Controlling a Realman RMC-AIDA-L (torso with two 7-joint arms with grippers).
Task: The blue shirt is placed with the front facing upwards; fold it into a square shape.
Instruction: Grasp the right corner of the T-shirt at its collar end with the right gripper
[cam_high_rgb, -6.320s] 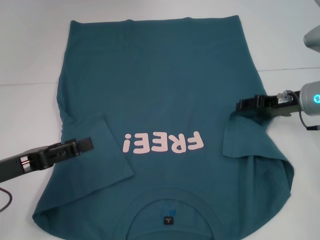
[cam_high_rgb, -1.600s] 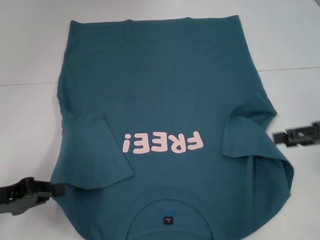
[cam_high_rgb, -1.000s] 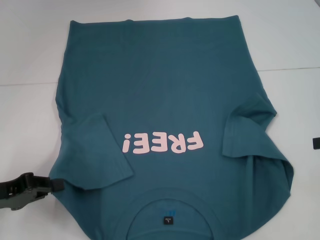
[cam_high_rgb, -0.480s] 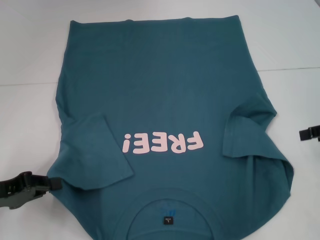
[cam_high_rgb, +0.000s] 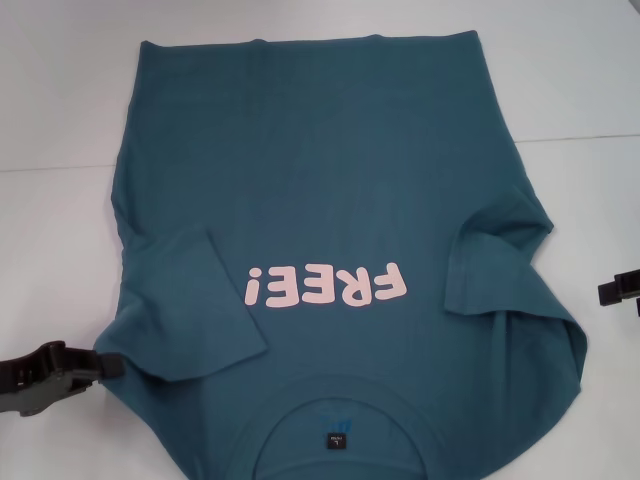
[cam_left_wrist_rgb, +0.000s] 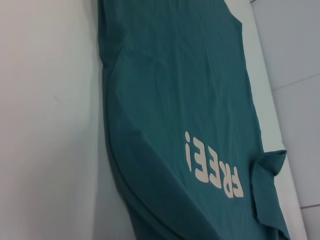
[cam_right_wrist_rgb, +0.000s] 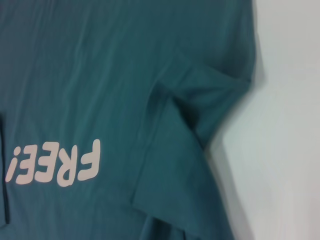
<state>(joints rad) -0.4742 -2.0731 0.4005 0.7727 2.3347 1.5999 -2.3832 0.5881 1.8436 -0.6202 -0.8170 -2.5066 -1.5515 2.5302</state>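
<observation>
Large dark teal-blue cotton t-shirt (cam_high_rgb: 320, 200) with pink "FREE!" lettering (cam_high_rgb: 327, 286) lies face-up on the white table (cam_high_rgb: 60, 120), both sleeves folded inward. Left gripper (cam_high_rgb: 108, 368) touches the shirt's left edge near the collar; right gripper (cam_high_rgb: 612, 291) hovers apart. The left gripper is closed, the right one open.

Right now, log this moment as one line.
shirt: flat, sleeves folded in | left hand: at shirt edge | right hand: off shirt

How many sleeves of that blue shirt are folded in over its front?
2. One sleeve lies folded in on the blue shirt at the robot's left, the other sleeve at its right, flanking the pink lettering.
</observation>
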